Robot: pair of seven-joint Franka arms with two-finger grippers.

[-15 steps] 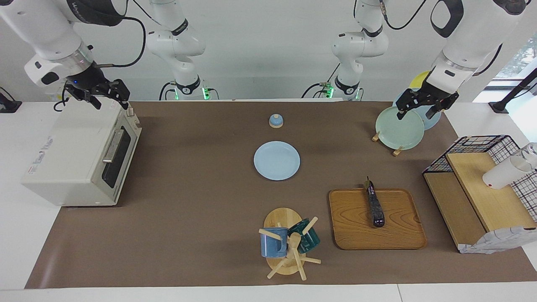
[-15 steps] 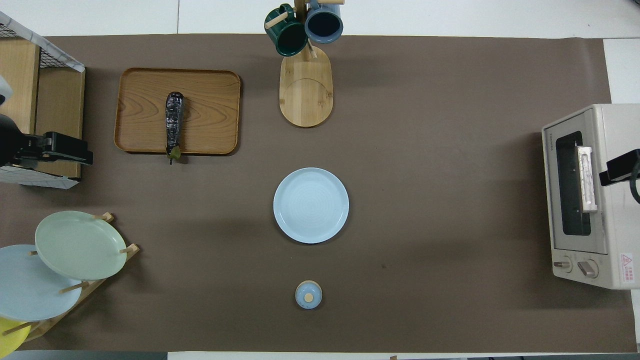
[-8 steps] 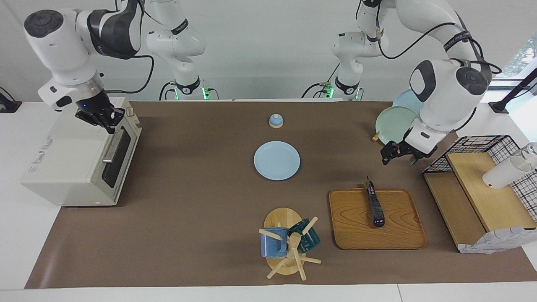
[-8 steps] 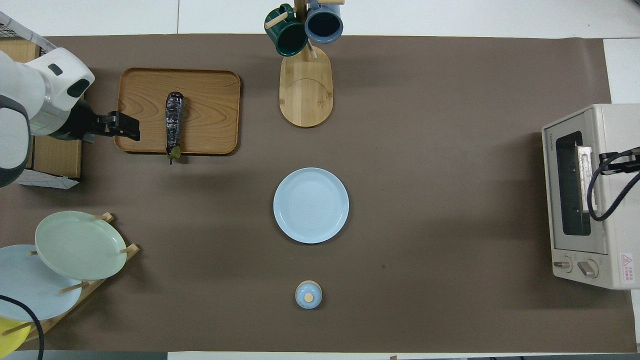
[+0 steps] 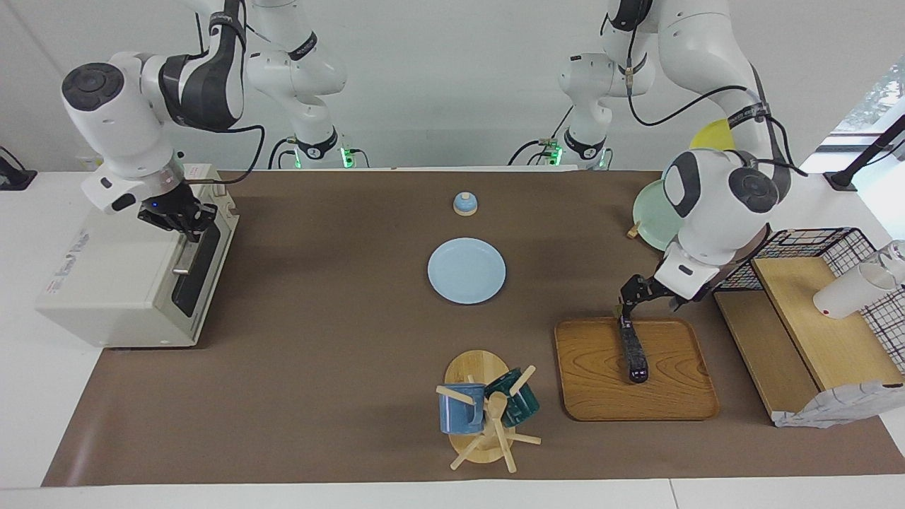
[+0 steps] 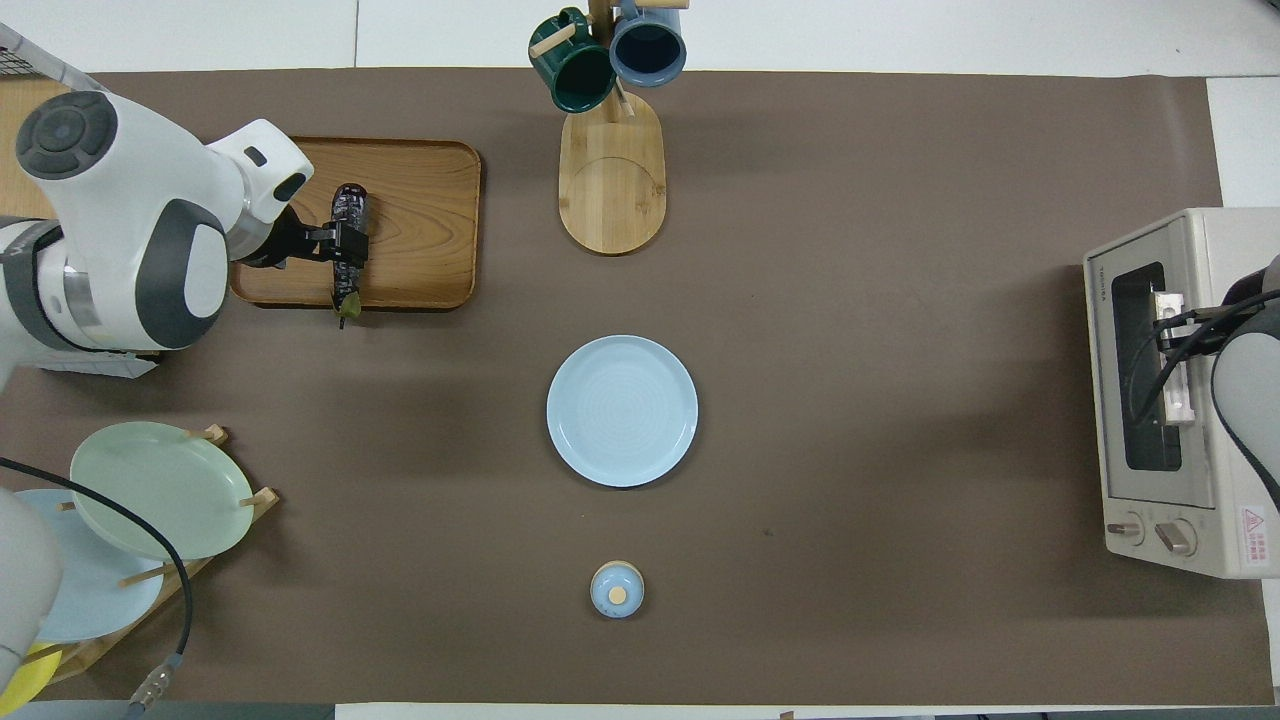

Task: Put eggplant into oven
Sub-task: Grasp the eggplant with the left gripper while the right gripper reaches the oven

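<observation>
Eggplant (image 5: pixel 632 348) is the business here, but the oven (image 5: pixel 134 261) is the biggest thing in play: a boxy off-white one at the right arm's end of the table, door shut. The right gripper (image 5: pixel 185 220) sits at the door's top edge, by the bar handle; whether its fingers have closed on anything I cannot tell. Half a second ago it was a little higher over the oven's top corner, so it has come down toward the handle.

Next in size is the wooden tray (image 5: pixel 672 396) toward the left arm's end. The eggplant lies on it, long axis running toward and away from the robots, green stem tip at the tray's edge nearest the robots.

The left gripper (image 5: pixel 634 291) hangs just over the eggplant's middle and is by far the nearer hand; I cannot make out how wide it stands, and it holds nothing that I can see. A moment back it was higher up, toward the wooden shelves beside the tray; now it has swung in over the eggplant.
</observation>
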